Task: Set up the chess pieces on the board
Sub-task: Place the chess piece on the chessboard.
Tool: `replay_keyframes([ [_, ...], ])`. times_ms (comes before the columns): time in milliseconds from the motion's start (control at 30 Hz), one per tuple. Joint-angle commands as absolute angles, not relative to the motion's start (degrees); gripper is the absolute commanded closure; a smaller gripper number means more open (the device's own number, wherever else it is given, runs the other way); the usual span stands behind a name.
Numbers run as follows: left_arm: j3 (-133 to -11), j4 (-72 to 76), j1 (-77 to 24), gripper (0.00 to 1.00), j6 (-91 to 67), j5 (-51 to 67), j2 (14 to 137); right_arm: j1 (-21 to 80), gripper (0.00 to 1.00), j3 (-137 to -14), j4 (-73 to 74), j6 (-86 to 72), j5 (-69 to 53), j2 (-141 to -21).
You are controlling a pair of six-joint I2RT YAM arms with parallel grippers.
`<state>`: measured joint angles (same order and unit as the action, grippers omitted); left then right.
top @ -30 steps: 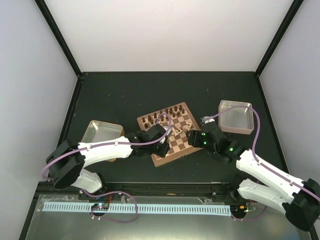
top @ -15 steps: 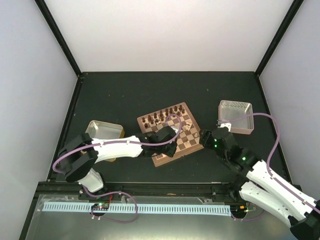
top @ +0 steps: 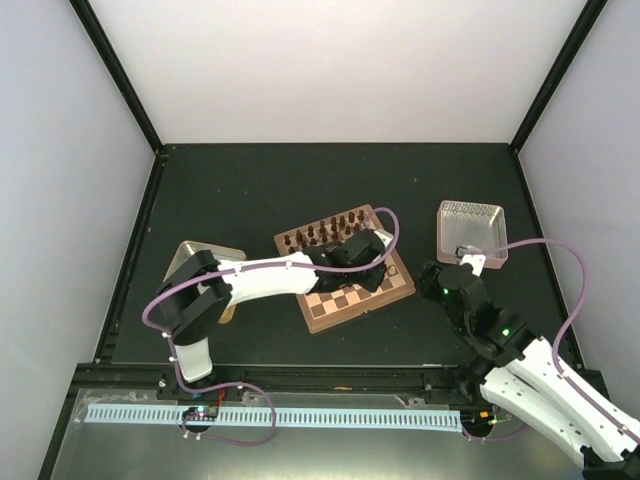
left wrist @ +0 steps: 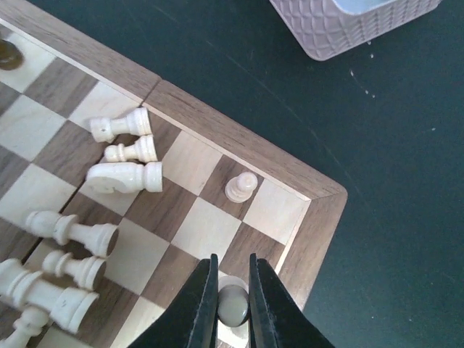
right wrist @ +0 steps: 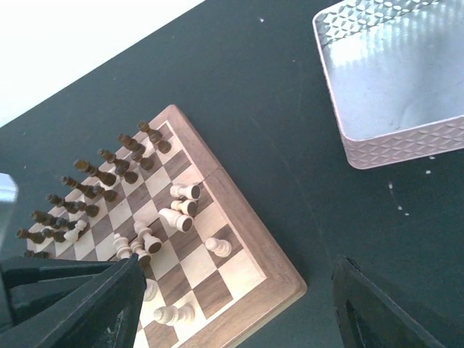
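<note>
The left gripper (left wrist: 232,283), clamped on a held pawn (left wrist: 233,305), stands over a corner of the board (left wrist: 217,130). Directly ahead, an upright pawn (left wrist: 241,187) obstructs. Ahead-left, toppled chess pieces (left wrist: 123,176) crowd the squares. To its right, bare table (left wrist: 377,188) gives free passage; a tray (left wrist: 341,29) stands well ahead-right.
</note>
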<state>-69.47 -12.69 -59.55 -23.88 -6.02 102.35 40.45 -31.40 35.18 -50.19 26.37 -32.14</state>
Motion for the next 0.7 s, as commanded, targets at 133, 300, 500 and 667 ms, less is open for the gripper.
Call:
replay_keyframes([
  [133,-77.6,-17.8,-57.8,0.98,-21.5,-0.4,109.0,40.3,0.28,-30.9,39.6,-52.2,33.4,-28.3],
  [300,-81.1,-19.8,-57.2,0.98,-21.8,1.6,112.8,40.3,0.28,-30.8,40.0,-52.0,34.5,-27.1],
  [500,-82.2,-20.6,-56.5,0.96,-21.9,1.4,114.4,40.3,0.28,-30.6,40.6,-52.0,34.9,-26.7],
  [667,-82.7,-20.9,-56.3,0.93,-21.6,2.1,115.5,40.3,0.28,-30.4,40.7,-51.9,35.2,-26.2],
])
